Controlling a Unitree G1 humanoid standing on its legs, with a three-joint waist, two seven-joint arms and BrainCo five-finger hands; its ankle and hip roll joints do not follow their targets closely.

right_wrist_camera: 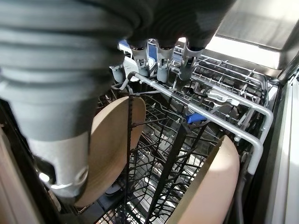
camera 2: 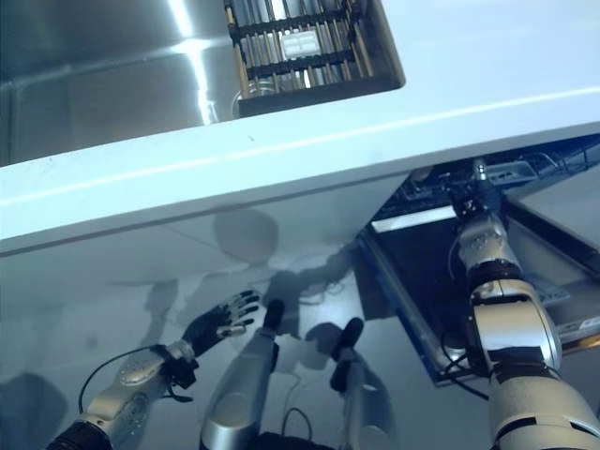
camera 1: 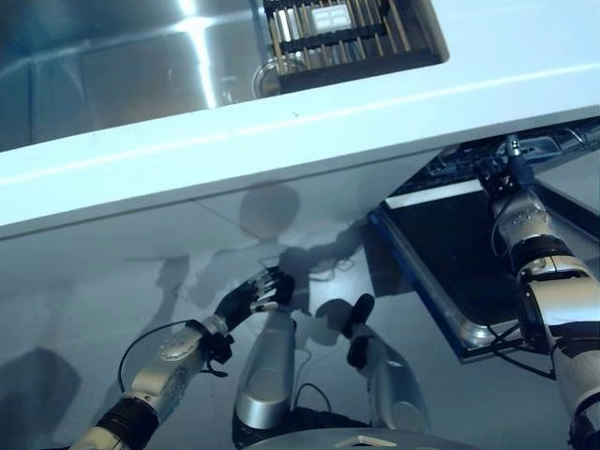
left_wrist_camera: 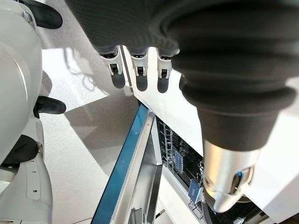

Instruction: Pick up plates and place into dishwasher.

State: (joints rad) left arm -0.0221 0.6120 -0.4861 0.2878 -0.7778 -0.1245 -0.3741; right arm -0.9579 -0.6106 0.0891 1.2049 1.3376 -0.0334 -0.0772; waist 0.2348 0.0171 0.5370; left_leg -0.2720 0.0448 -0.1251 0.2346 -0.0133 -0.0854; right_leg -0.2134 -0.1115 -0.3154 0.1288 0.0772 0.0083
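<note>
Two beige plates stand on edge in the dishwasher's black wire rack [right_wrist_camera: 159, 154]: one plate [right_wrist_camera: 112, 144] close to my right hand's thumb, the other plate [right_wrist_camera: 215, 186] further along. My right hand [camera 1: 498, 184] reaches under the counter into the open dishwasher. Its fingers [right_wrist_camera: 162, 65] are straight, tips by the rack's grey rail [right_wrist_camera: 210, 119], and hold nothing. My left hand [camera 1: 253, 295] hangs low over the floor, its fingers [left_wrist_camera: 140, 70] relaxed and empty.
The dishwasher door [camera 1: 441, 253] lies folded down at the right, its blue edge [left_wrist_camera: 126, 158] toward me. Above runs the white counter [camera 1: 281, 141], with a steel sink [camera 1: 112, 75] and a dark drying rack [camera 1: 347, 33] in it.
</note>
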